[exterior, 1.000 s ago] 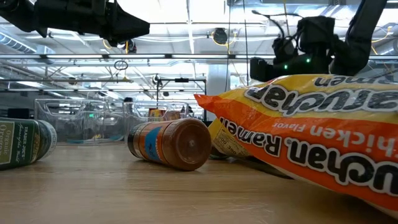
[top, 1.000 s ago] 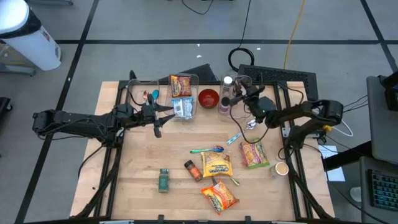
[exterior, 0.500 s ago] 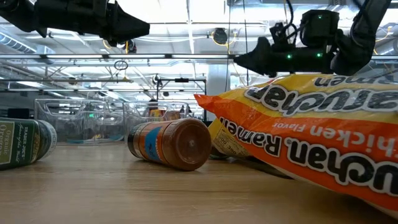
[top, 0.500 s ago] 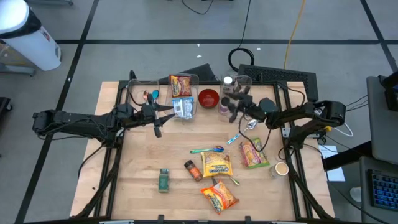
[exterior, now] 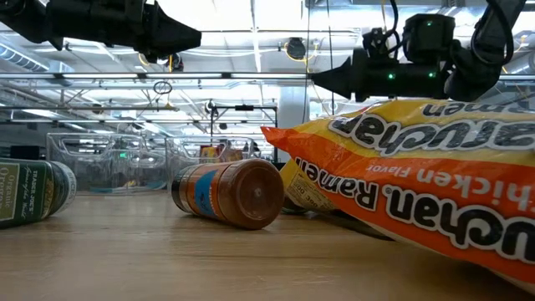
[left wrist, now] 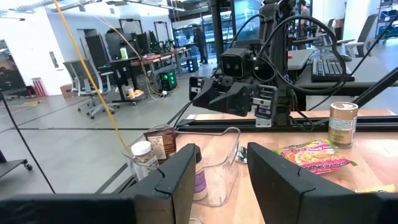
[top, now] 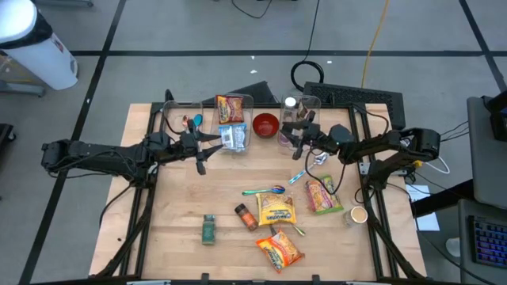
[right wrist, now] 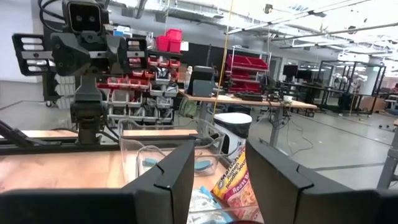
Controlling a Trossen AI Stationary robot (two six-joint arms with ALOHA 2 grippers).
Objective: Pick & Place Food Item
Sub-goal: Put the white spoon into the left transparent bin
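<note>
Three ramen packets lie flat on the wooden table: one in the middle (top: 276, 210), one near the front edge (top: 279, 249), filling the low view's right side (exterior: 418, 167), and one on the right (top: 322, 195). An orange spice jar (top: 245, 215) and a green jar (top: 208, 229) lie on their sides. My left gripper (top: 209, 149) hovers open and empty beside the far-left clear bin (top: 234, 119). My right gripper (top: 291, 136) hovers open and empty near the red bowl (top: 265, 124). Both are high above the table in the low view.
The far-left clear bin holds spoons, and the next one a ramen packet (top: 230, 106) and a blue packet (top: 232, 136). A third clear bin (top: 299, 107) at the far middle holds jars. Two spoons (top: 265, 191) (top: 297, 176) lie mid-table. A spice jar (top: 359, 214) stands at the right edge.
My right gripper has gone toward the table's front edge and slightly left, staying high above the table. My left arm and the things on the table have kept still.
</note>
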